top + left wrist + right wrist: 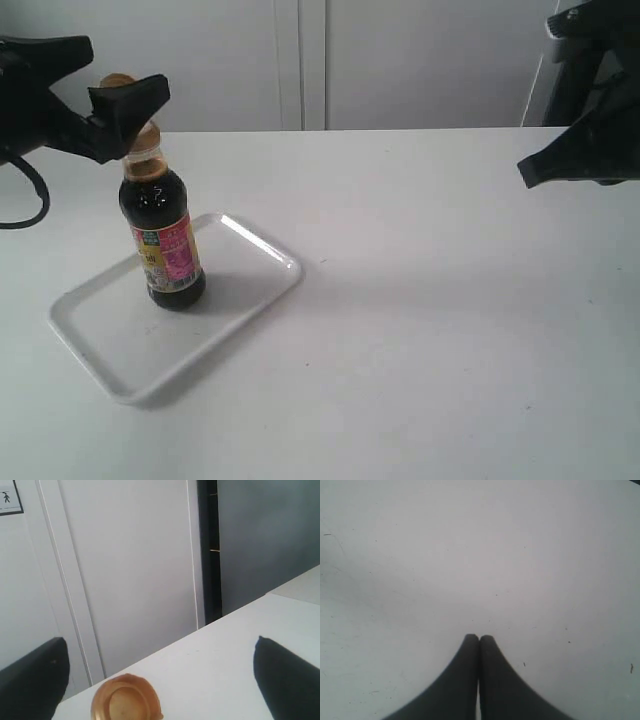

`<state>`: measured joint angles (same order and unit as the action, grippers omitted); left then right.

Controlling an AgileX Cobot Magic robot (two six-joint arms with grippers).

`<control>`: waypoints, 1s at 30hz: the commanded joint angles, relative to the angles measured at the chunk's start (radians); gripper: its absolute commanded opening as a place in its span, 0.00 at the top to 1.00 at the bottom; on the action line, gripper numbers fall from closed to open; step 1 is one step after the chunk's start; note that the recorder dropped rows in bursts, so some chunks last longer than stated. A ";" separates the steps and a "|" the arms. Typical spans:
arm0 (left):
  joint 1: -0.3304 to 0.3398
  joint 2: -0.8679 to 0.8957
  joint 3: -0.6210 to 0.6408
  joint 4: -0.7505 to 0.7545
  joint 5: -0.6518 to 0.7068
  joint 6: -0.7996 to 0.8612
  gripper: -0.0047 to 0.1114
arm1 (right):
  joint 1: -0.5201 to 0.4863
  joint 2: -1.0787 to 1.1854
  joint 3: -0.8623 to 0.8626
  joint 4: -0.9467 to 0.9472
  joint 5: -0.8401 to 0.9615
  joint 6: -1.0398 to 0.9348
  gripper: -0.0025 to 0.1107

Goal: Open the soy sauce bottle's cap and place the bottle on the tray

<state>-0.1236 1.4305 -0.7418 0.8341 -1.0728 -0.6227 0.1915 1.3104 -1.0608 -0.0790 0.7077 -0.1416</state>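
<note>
The flat white table (450,330) fills most of the exterior view. On it, at the lower left of the frame, lies the flat white rectangular plastic tray (100,340) with rounded corners and a low rim, set at a slant.

My left claw (160,647) reaches in from the upper left of the exterior view. Its black fingers (35,680) stand wide apart, gripping nothing. My right claw (479,639) hangs at the right edge over bare table, well apart from the tray, its two fingers pressed together on nothing.

The small clear glass soy sauce bottle (165,250), full of dark brown liquid and wearing a pink, yellow and green label, stands upright on the tray.

Its round golden-brown plastic cap (125,705) sits between my left fingers with open space on either side. Its lid shows above my nearer finger and its collar below it.
</note>
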 commanded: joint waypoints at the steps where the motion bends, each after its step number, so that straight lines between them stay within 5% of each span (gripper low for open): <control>1: 0.001 -0.036 -0.006 -0.012 0.017 -0.007 0.23 | -0.003 -0.002 0.004 0.011 -0.005 0.004 0.98; 13: 0.001 -0.166 -0.010 -0.018 0.182 -0.009 0.96 | -0.003 -0.002 0.004 0.014 -0.016 0.004 0.98; 20: 0.001 -0.216 -0.010 -0.065 0.387 -0.061 0.96 | -0.003 -0.002 0.004 0.015 -0.058 0.004 0.98; 30: 0.001 -0.267 -0.056 -0.063 0.855 -0.078 0.96 | -0.003 -0.002 0.002 -0.139 0.030 -0.018 0.98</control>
<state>-0.1236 1.1874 -0.7824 0.7747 -0.3422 -0.6868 0.1915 1.3104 -1.0608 -0.1554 0.7008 -0.1493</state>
